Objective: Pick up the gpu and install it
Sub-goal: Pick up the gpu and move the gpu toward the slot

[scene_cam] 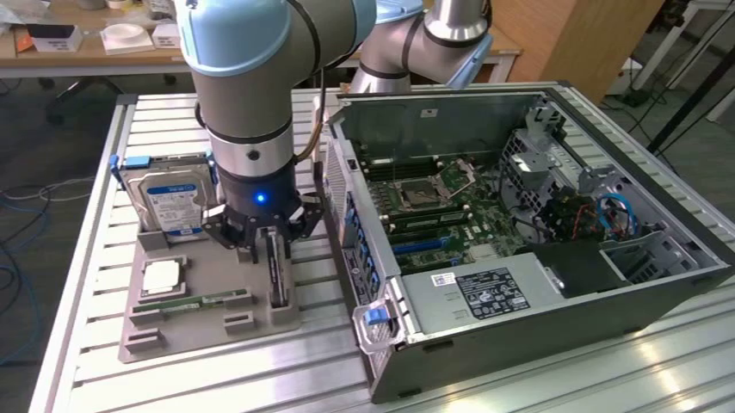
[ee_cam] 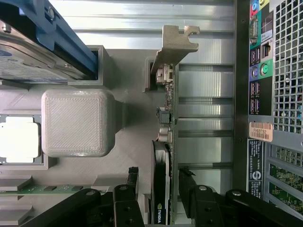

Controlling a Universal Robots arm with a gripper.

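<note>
gpu (scene_cam: 275,277) stands on edge in its slot on the grey tray (scene_cam: 206,334), beside the open case (scene_cam: 517,288) — upright so i can straddle it — gripper (ee_cam: 160,190) is parted either side, nothing clamped yet

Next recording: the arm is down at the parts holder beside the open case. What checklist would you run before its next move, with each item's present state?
1. Aim of gripper on gpu: ok, fingers straddle it.
2. Grip closed on gpu: not ok, a gap shows beside one finger.
3. Seating of gpu, on edge in holder: ok.
4. Clearance from hard drive: ok, apart from gripper.
5. Access to case: ok, side open, motherboard exposed.
6. Target slot free: cannot tell.
</note>
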